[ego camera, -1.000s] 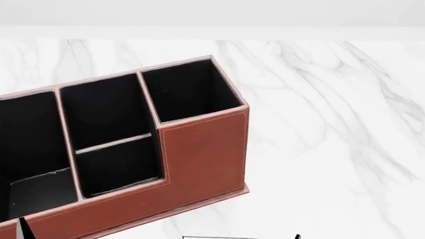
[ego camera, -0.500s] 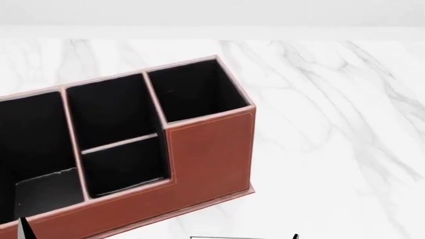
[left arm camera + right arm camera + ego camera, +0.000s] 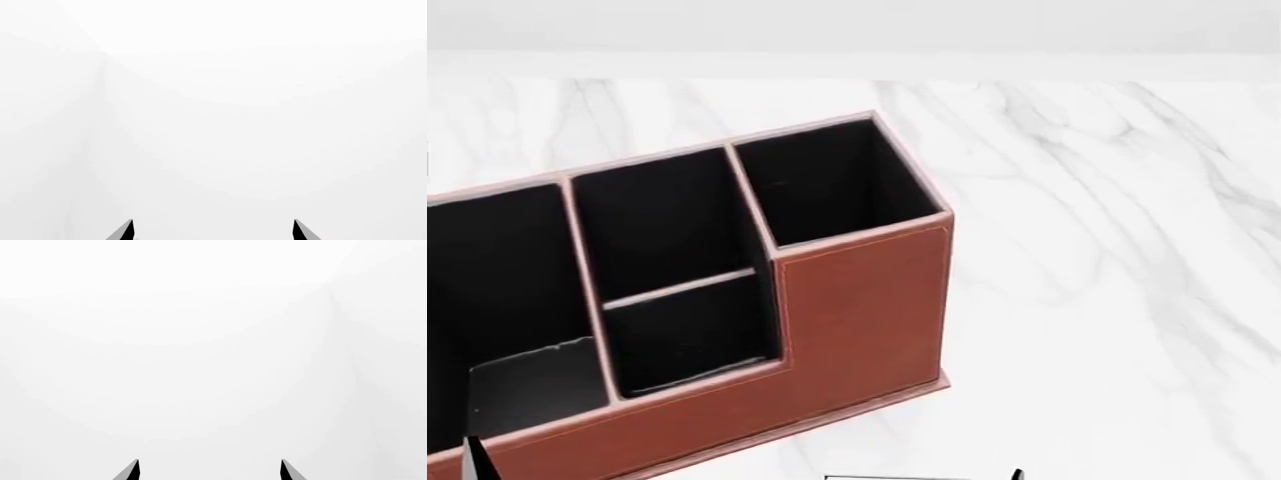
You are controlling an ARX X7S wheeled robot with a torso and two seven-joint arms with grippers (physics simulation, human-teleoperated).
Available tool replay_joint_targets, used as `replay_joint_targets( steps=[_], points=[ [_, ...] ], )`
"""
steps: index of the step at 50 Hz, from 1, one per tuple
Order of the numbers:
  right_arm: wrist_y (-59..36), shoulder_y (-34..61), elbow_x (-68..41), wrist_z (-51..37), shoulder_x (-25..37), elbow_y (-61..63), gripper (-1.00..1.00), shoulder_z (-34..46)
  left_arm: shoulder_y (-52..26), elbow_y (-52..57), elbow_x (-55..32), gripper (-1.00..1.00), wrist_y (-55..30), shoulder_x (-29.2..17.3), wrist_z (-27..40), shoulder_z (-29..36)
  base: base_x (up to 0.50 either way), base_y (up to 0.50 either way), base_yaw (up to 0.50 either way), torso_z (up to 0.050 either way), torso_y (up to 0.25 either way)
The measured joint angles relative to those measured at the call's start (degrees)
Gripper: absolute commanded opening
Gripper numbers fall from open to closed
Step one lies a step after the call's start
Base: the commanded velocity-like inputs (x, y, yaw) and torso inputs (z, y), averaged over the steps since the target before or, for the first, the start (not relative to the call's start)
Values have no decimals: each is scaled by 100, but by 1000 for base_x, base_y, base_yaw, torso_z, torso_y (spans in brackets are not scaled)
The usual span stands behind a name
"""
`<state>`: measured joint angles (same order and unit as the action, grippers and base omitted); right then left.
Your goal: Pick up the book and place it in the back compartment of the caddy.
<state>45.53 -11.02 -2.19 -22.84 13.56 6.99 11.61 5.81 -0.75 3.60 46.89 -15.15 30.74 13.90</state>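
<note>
caddy (image 3: pixel 854 310) on marble table (image 3: pixel 1094 250) | left end effector (image 3: pixel 212 231) released | right end effector (image 3: pixel 209 470) released

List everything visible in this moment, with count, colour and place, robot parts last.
caddy: one, reddish-brown with black lining, four open-topped compartments, on the table at the head view's left and centre, cut off at the left edge.
table: one, white marble with grey veins, under the caddy.
book: one sliver only, pale edge with a dark line, at the head view's bottom edge, in front of the caddy.
left gripper: one, black fingertips apart, facing blank white.
right gripper: one, black fingertips apart, facing blank white.
</note>
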Motion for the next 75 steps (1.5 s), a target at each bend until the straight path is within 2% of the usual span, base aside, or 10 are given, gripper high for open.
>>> replay_joint_targets(
  steps=[28, 75],
  points=[
    [-6, -5, 6, -74, 53, 13, 100, 53, -2, 6, -24, 100, 1, -49, 66, 50, 0, 94, 0, 0, 0],
    [253, 5, -164, -66, 197, -40, 100, 223, -22, 14, -18, 100, -20, -117, 167, 130, 14, 0, 0, 0, 0]
  ],
)
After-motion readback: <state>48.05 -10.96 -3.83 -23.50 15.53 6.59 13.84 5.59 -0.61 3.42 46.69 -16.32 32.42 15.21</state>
